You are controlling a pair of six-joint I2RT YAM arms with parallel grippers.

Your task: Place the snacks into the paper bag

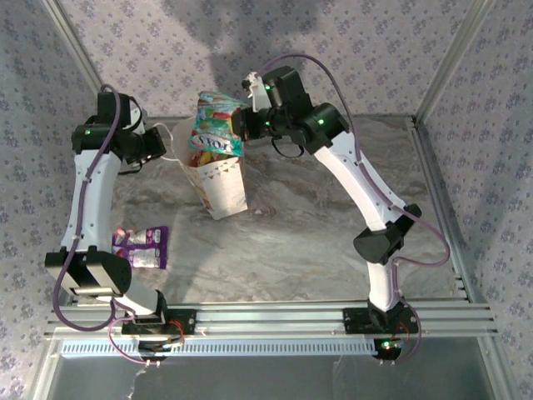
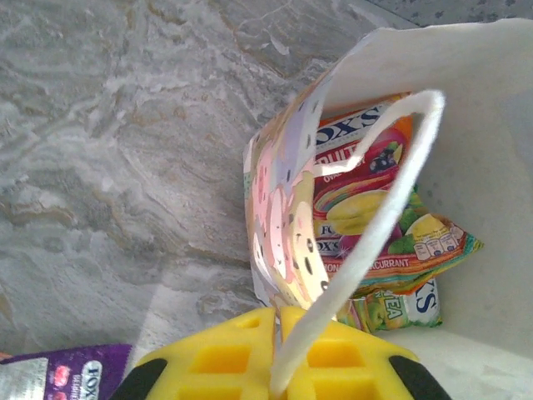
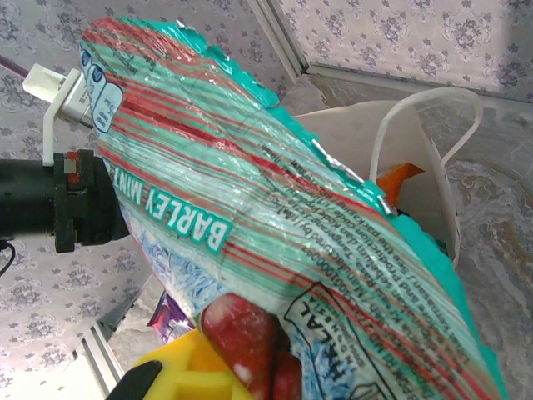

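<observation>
Over the mouth of the paper bag (image 1: 223,190), far-centre of the table (image 1: 316,242), R gripper (image 1: 241,125) is clamped on a teal packet (image 1: 215,125) that sits just left of its fingers. L gripper (image 2: 280,333) is pinched shut on the bag's cord handle, w/ the cord passing between its yellow fingers (image 2: 225,358). Teal packet: flat, glossy crinkled foil, red stripes. Bag: matte white paper, boxy, pastel print; fruit-print packets (image 2: 371,208) lie inside. A purple packet lies flat near-left, well apart from both grippers.
</observation>
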